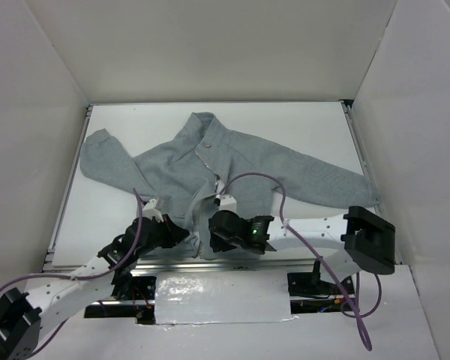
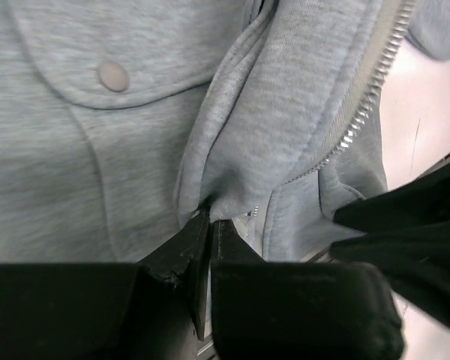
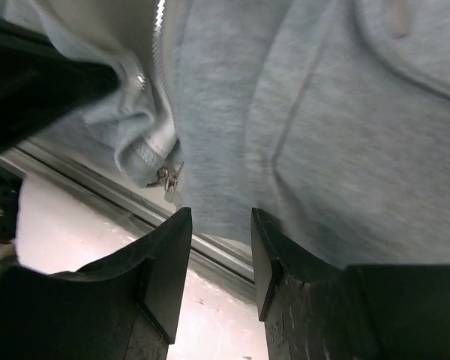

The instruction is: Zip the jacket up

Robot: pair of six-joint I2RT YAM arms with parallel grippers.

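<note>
With the left gripper (image 2: 208,226) clamped on the jacket (image 2: 75,165) at its hem, the zipper pull (image 3: 167,180) hangs at eleven o'clock from the parted jaws of the right gripper (image 3: 220,247).

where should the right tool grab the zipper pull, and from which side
Grip the small metal zipper pull dangling at the jacket's bottom hem, beside the bunched corner. Come from below the hem: the pull hangs free there, and the open right tool sits just below and beside it.

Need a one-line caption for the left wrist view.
Left gripper pinches the jacket at its bottom hem beside the open zipper; pocket snap upper left.
</note>
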